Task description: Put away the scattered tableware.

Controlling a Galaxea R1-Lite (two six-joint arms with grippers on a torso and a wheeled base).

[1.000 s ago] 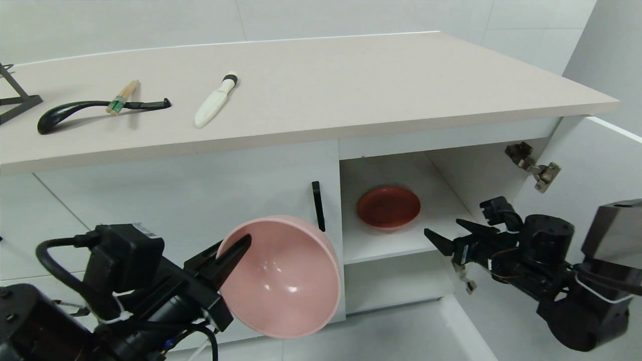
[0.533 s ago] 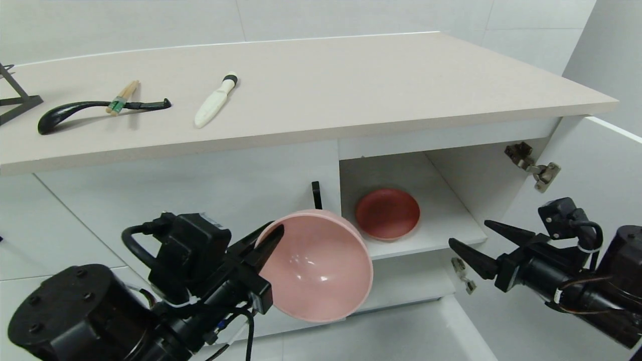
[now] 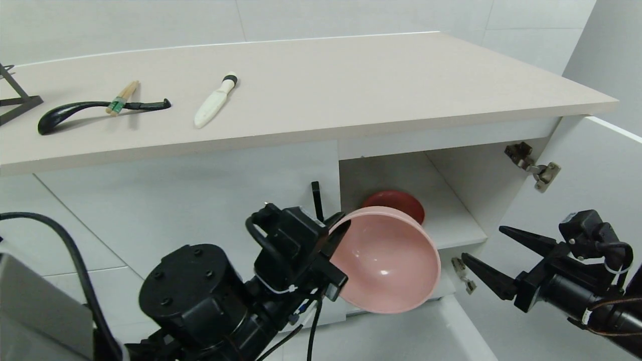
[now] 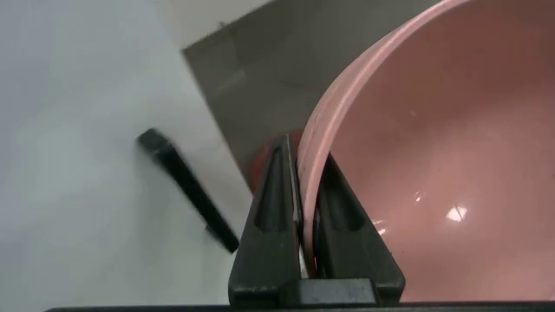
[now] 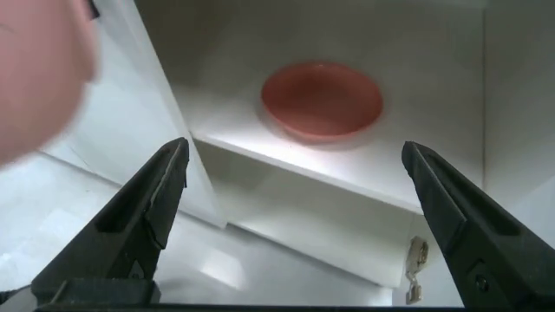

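Observation:
My left gripper (image 3: 337, 235) is shut on the rim of a pink bowl (image 3: 388, 263), held tilted in front of the open cabinet's shelf (image 3: 461, 225). In the left wrist view the fingers (image 4: 282, 186) pinch the pink bowl's rim (image 4: 416, 130). A red plate (image 3: 401, 200) lies on the shelf, partly hidden behind the bowl, and the red plate (image 5: 323, 97) is in full sight from the right wrist. My right gripper (image 3: 489, 255) hangs open at the lower right, beside the cabinet opening. On the counter lie a black ladle (image 3: 75, 110), chopsticks (image 3: 122, 98) and a white knife (image 3: 214, 102).
The open cabinet door (image 3: 592, 165) stands at the right with its hinge (image 3: 534, 168). A black handle (image 3: 316, 200) marks the closed door left of the opening. A lower shelf (image 5: 347, 234) sits under the plate's shelf. A black stand (image 3: 15, 95) is at the counter's far left.
My left arm has carried the pink bowl rightward to the cabinet opening, now covering part of the red plate. My right gripper has drawn back to the right and higher.

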